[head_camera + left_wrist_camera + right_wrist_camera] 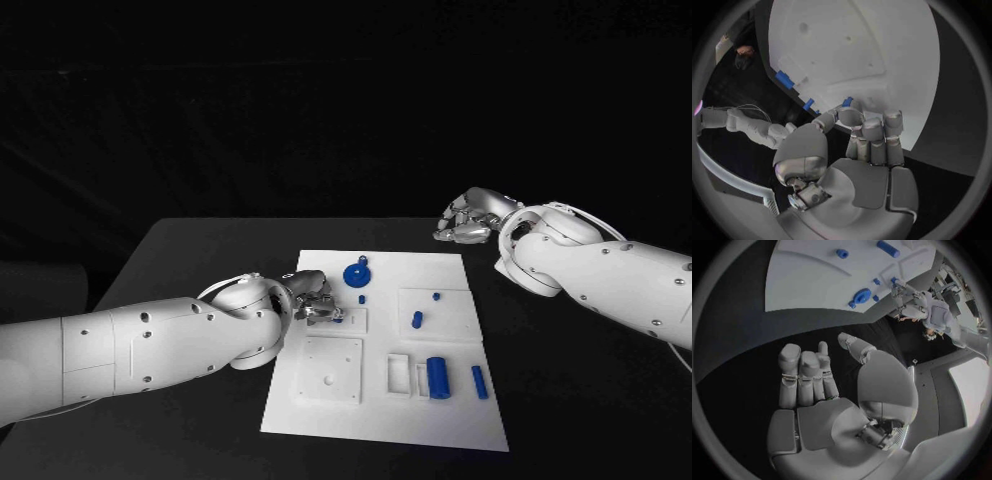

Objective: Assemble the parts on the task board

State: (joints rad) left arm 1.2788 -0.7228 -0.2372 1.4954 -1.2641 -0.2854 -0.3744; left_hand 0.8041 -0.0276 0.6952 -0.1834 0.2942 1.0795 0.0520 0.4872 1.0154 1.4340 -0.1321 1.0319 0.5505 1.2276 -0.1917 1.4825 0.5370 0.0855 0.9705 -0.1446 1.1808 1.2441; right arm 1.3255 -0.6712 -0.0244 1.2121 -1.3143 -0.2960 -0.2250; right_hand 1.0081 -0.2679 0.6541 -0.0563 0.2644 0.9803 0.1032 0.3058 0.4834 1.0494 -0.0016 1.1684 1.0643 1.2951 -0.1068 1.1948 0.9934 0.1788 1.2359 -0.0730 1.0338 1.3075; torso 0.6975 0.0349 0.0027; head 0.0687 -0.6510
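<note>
Left robot hand [310,298] pinching small blue part [847,101] over task board [447,410]; right robot hand [472,222] curled, holding nothing.

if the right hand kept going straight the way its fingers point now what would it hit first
Probably the bare black table; the right hand hovers off the task board's far right corner, fingers curled in on nothing. The round blue part lies beyond; depth is unclear.

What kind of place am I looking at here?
Probably a robot test bench or lab: a black table against a dark backdrop, a white task board with small blue parts, and two robot arms working over it.
</note>
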